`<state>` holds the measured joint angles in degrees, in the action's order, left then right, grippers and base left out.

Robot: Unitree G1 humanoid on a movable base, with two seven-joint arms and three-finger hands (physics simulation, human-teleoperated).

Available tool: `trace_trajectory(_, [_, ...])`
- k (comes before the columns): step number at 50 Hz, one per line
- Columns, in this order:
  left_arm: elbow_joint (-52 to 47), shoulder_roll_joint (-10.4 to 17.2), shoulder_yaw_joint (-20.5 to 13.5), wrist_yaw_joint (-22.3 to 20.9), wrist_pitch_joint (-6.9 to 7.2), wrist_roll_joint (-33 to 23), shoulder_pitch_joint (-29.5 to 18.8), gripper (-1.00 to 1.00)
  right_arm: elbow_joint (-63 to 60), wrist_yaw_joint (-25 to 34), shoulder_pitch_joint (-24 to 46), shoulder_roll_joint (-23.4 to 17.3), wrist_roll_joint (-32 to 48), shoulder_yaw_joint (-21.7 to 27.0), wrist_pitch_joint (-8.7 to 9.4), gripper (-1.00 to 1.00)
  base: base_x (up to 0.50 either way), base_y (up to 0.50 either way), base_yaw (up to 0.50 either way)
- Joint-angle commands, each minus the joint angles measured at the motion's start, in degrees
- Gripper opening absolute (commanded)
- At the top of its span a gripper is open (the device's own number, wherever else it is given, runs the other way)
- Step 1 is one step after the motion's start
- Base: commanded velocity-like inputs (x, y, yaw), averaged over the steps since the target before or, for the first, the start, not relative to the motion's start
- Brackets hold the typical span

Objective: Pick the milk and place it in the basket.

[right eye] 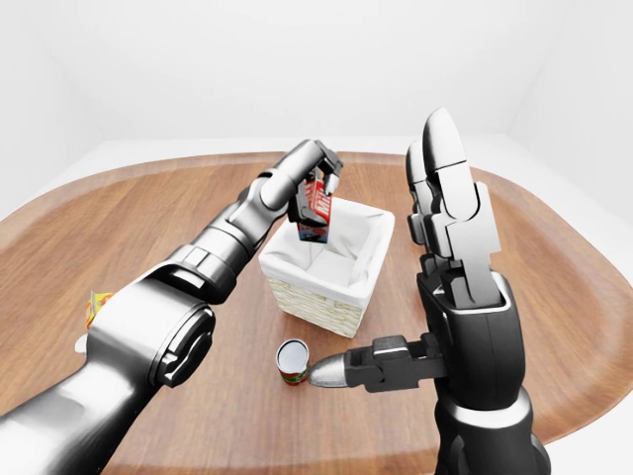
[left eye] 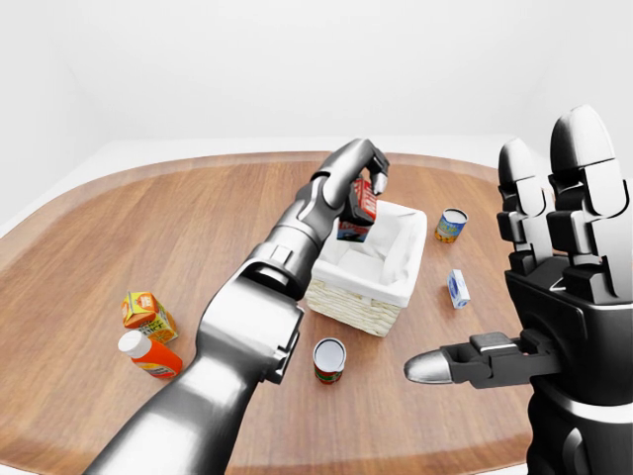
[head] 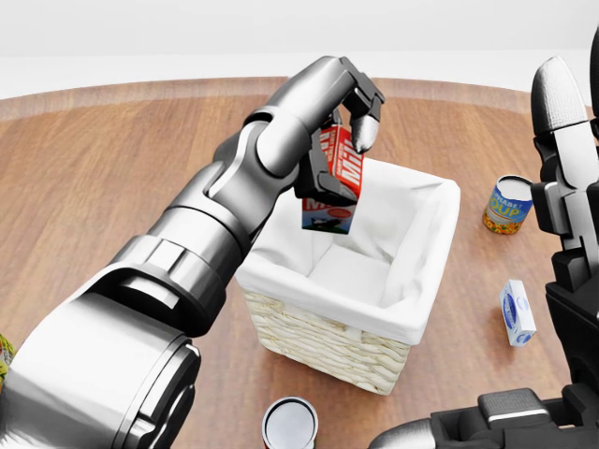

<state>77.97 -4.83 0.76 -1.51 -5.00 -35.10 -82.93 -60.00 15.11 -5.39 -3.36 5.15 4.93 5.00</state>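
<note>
White room, wooden counter (left eye: 119, 228). Basket (head: 374, 309) mid-counter, white liner. Left hand (head: 351, 112) clamped on milk (head: 335, 182), carton tilted, hanging just over basket's far-left rim; drop lies straight below. Right hand (left eye: 559, 287) open, empty, idle near-right.

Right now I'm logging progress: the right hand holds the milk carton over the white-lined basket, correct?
Not quite: the left hand holds the milk carton over the white-lined basket, as the head view shows. The right hand is raised, open and empty.
</note>
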Motion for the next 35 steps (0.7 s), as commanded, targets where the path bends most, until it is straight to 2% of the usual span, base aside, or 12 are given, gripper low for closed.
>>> trace_trajectory(1, [-1.3,0.3,-2.1,1.6,0.0,-1.7,-0.4,-1.0,0.0,-0.7,-0.3,-0.9,-0.9,-0.1,0.0,1.0,0.0,0.0,0.0])
trace_trajectory(35, [-1.1,-0.9,-2.1,2.4,0.0,-1.7,2.6,-1.0,0.0,-2.2,-0.2,-2.7,-3.0,0.0,0.0,1.0,0.0,0.0,0.0])
